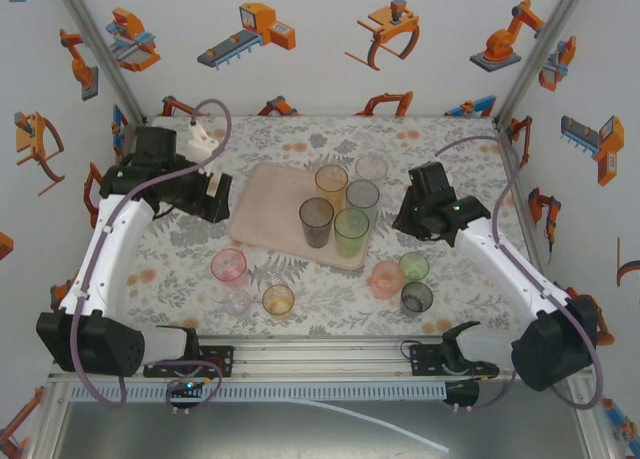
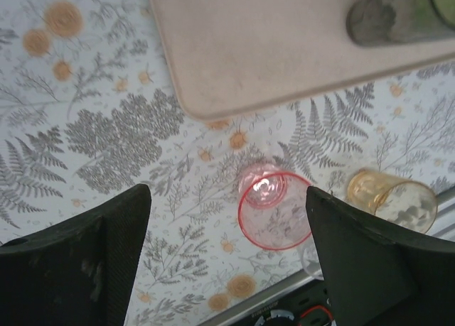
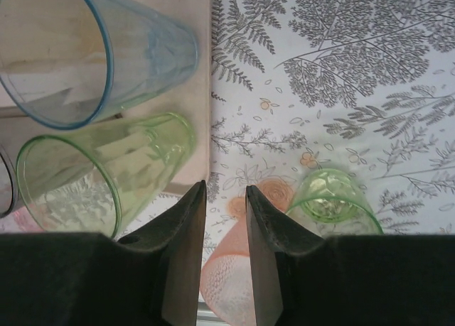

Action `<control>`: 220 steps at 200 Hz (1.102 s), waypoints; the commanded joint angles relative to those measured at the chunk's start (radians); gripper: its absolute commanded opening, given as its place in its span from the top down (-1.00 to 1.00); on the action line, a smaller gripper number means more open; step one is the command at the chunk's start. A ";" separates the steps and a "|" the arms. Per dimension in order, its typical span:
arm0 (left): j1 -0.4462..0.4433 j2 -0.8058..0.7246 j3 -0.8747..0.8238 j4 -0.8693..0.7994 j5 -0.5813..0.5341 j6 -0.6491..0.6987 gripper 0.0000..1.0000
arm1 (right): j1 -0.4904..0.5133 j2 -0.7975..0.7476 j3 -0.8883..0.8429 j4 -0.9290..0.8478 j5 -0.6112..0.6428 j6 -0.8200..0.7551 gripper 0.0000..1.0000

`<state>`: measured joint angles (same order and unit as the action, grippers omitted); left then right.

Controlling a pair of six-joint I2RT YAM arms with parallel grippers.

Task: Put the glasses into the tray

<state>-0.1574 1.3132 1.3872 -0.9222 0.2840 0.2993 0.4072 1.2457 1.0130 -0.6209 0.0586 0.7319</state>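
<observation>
Glasses (image 1: 351, 229) on tray (image 1: 268, 204), others loose alongside.

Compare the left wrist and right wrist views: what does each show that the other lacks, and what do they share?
Left wrist's extras: pink glass and amber glass, both on the cloth, off the tray. Right wrist's extras: blue glass on the tray, short green glass and salmon glass off it. Shared: tray, cloth, tall green glass and smoky glass.

Grey tumbler (image 2: 394, 17) partly beyond frame edge
</observation>
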 commanded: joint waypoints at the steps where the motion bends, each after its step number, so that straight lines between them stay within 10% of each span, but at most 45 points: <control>1: -0.001 0.103 0.085 -0.005 0.006 -0.076 -0.56 | -0.024 0.036 0.013 0.088 -0.058 -0.025 0.40; 114: 0.001 0.639 0.402 0.074 -0.036 -0.053 -0.11 | -0.064 -0.214 -0.028 -0.023 -0.026 0.011 0.40; 220: 0.004 0.838 0.480 0.090 -0.020 -0.040 -0.05 | -0.065 -0.324 -0.094 -0.057 0.010 0.040 0.40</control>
<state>-0.1566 2.1250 1.8324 -0.8322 0.2512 0.2440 0.3481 0.9512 0.9417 -0.6575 0.0387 0.7540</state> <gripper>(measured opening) 0.524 0.303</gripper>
